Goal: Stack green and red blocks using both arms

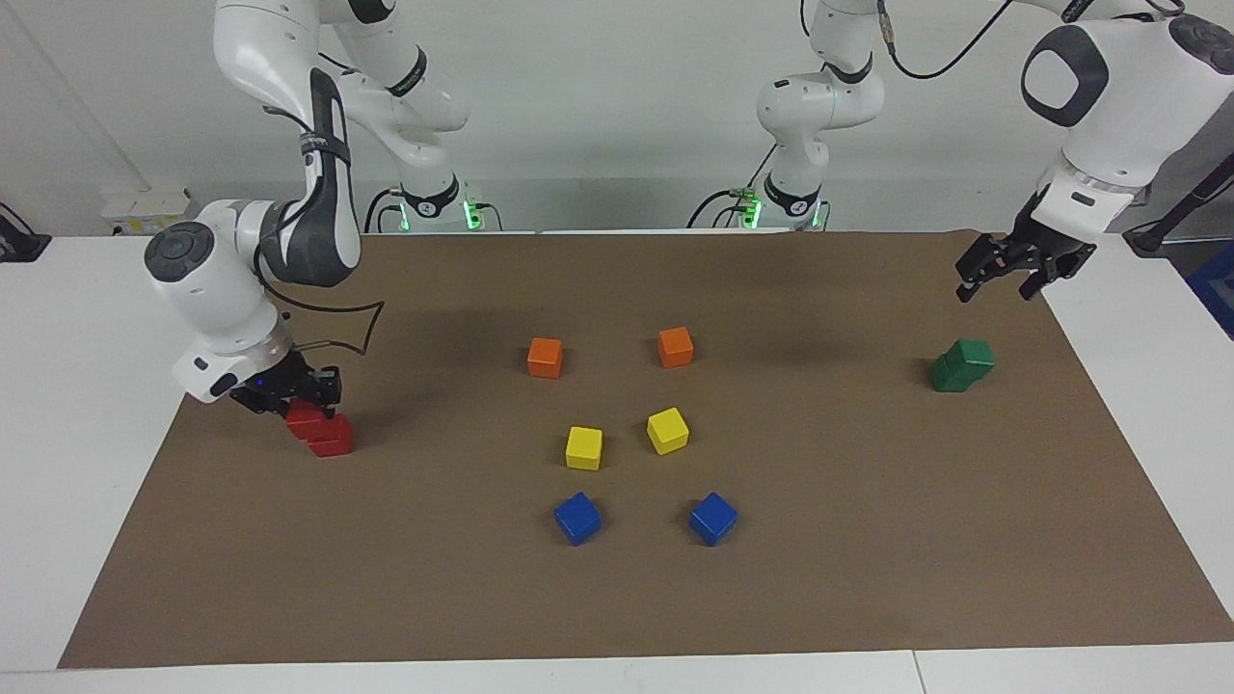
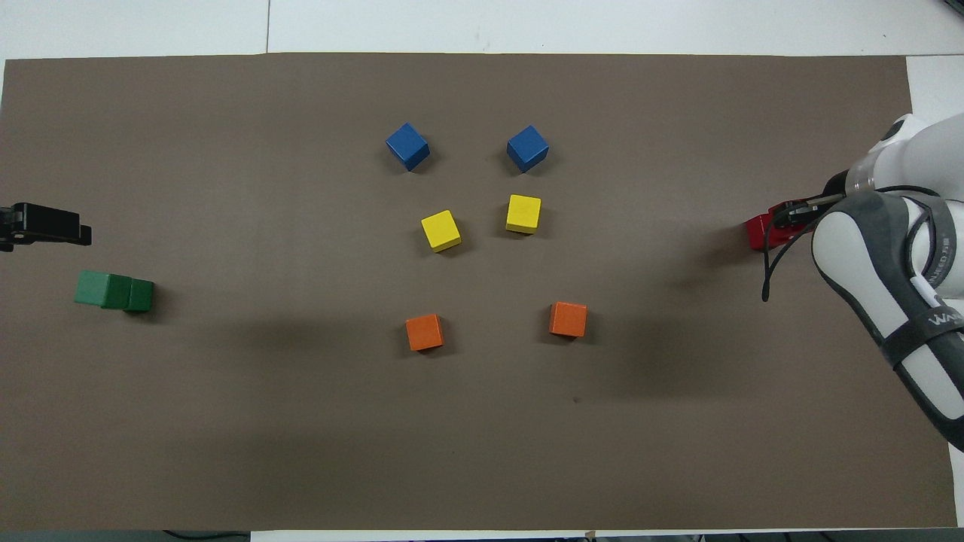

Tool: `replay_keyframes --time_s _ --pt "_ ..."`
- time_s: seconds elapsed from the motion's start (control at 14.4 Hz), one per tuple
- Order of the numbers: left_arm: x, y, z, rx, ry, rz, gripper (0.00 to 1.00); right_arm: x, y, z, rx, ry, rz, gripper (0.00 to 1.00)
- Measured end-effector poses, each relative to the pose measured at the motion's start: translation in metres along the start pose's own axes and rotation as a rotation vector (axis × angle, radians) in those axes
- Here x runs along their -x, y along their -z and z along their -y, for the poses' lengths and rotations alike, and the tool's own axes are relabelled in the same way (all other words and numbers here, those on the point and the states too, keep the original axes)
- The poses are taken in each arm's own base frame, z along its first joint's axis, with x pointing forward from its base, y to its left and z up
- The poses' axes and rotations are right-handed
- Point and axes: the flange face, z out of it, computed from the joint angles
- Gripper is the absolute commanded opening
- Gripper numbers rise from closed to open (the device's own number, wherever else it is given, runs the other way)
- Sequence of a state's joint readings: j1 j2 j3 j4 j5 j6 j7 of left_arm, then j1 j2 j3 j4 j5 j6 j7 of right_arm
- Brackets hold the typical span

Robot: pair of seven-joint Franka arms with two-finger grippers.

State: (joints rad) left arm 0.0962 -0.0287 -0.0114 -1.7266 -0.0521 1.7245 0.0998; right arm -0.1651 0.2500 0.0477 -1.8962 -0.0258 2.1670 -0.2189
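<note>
Two green blocks stand stacked near the left arm's end of the mat, the upper green block (image 1: pixel 973 353) (image 2: pixel 92 288) on the lower one (image 1: pixel 949 375) (image 2: pixel 138 295). My left gripper (image 1: pixel 1001 283) (image 2: pixel 51 226) hangs open and empty above the mat, beside that stack. Near the right arm's end, my right gripper (image 1: pixel 303 399) (image 2: pixel 788 217) is shut on the upper red block (image 1: pixel 307 417) (image 2: pixel 758 229), which is held just above the lower red block (image 1: pixel 334 440). From overhead, the right arm hides most of the red pair.
Two orange cubes (image 1: pixel 545 357) (image 1: pixel 675 347), two yellow cubes (image 1: pixel 583 448) (image 1: pixel 667 430) and two blue cubes (image 1: pixel 577 518) (image 1: pixel 712 518) lie in pairs mid-mat. The brown mat (image 1: pixel 868 540) covers the white table.
</note>
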Motion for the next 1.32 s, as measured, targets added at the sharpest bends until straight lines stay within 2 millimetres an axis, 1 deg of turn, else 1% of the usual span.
replay_keyframes --time_s 0.28,0.42,0.69,1.11,1.32 --pt "0.005 0.032 -0.002 -0.005 0.003 0.006 1.00 -0.001 -0.006 -0.001 0.000 -0.002 -0.002 0.00" --pt "0.007 0.039 -0.007 -0.012 -0.006 0.018 1.00 -0.002 -0.008 -0.001 -0.001 -0.001 0.001 0.00" --pt "0.007 0.038 -0.023 -0.016 -0.004 0.032 1.00 -0.002 -0.010 0.000 -0.002 0.000 0.002 0.00" --pt "0.007 0.038 -0.026 -0.016 0.013 0.031 1.00 -0.001 -0.016 0.000 -0.003 0.000 0.006 0.00" --pt "0.007 0.038 -0.030 -0.016 0.008 0.032 1.00 -0.001 -0.017 0.000 -0.003 0.000 0.005 0.00"
